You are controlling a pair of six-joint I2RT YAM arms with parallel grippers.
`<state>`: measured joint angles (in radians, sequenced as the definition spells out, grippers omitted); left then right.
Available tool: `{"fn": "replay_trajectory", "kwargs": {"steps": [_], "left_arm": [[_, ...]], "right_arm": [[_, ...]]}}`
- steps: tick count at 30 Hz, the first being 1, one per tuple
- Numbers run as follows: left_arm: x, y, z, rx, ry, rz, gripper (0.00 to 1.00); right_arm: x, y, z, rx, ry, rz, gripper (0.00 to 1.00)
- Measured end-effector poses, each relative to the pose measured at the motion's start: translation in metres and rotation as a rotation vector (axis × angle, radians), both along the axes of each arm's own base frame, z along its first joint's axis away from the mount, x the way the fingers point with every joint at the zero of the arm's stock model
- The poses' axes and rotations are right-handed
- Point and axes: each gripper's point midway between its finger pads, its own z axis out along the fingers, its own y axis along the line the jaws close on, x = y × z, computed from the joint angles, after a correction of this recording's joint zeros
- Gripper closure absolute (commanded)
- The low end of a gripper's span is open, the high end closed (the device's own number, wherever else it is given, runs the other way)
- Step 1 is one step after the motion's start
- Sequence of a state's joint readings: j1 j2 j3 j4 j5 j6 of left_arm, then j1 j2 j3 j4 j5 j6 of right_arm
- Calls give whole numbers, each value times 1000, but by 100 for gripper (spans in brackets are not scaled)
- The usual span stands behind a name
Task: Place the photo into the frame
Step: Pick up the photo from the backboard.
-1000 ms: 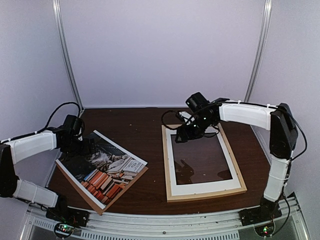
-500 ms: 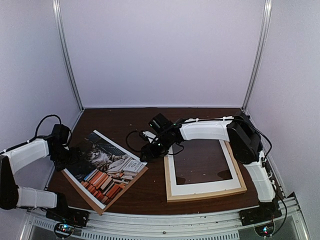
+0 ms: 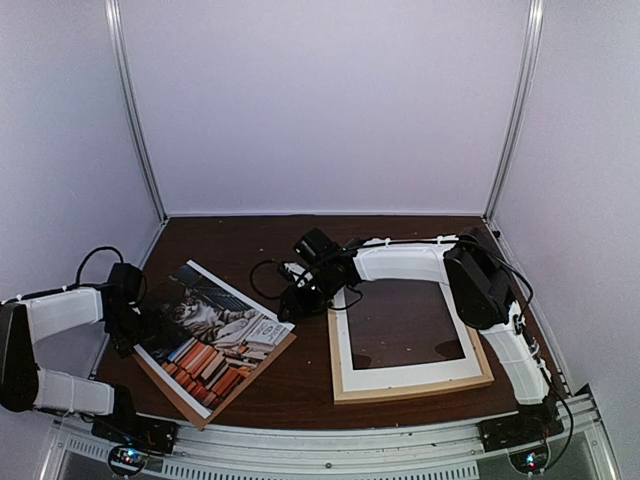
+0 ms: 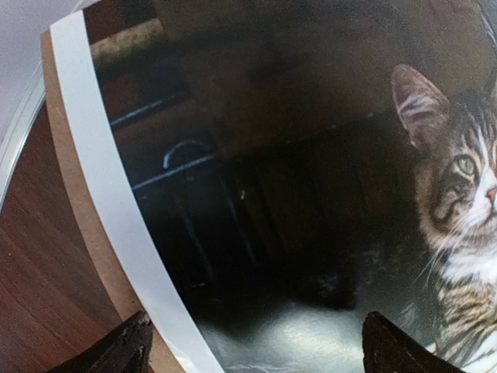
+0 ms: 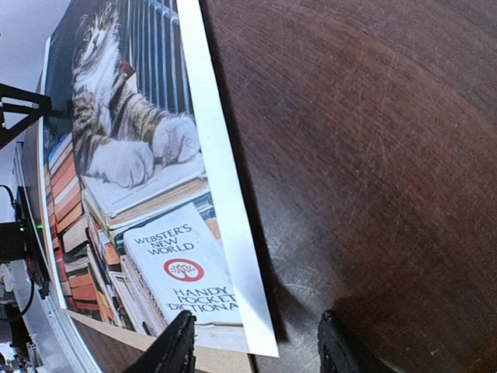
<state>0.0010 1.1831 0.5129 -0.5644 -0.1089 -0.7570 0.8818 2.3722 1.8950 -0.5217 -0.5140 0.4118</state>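
We see the left arm folded low along the left side of the table [image 3: 250,240], its white forearm running forward and the left gripper [image 3: 140,320] pointing down over the left corner of the photo [image 3: 215,335]. The right arm rises from its base, bends at the elbow above the frame [image 3: 482,352] and stretches its white forearm leftward, with the right gripper [image 3: 296,305] tipped down at the photo's right corner. The photo is a glossy rectangular print with a white border, showing a tabby cat on stacked red and orange books. It lies face up and askew on a matte brown board [image 4: 66,186] at the left of the dark, scratched wood-grain table, well apart from the frame. The frame is a rectangle of thin pale wooden rails lying flat on the right, with a white open-centred mat [image 3: 400,378] inside it. The left fingers [image 4: 124,353] stand wide apart astride the print's white edge, one outside it and one over the print, holding nothing. The right fingers [image 5: 177,350] are partly apart, straddling the print's corner; we cannot tell whether they touch it.
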Motion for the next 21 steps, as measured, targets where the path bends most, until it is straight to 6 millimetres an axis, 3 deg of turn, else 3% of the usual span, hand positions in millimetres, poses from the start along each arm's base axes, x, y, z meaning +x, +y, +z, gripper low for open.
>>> {"fn": "replay_trajectory", "kwargs": {"steps": [10, 21], "left_arm": [[16, -4, 1, -36, -75, 7, 16], [57, -18, 6, -113, -208, -40, 22]], "right_arm": [[-10, 4, -1, 15, 77, -24, 53], [-12, 4, -4, 43, 104, -68, 57]]}}
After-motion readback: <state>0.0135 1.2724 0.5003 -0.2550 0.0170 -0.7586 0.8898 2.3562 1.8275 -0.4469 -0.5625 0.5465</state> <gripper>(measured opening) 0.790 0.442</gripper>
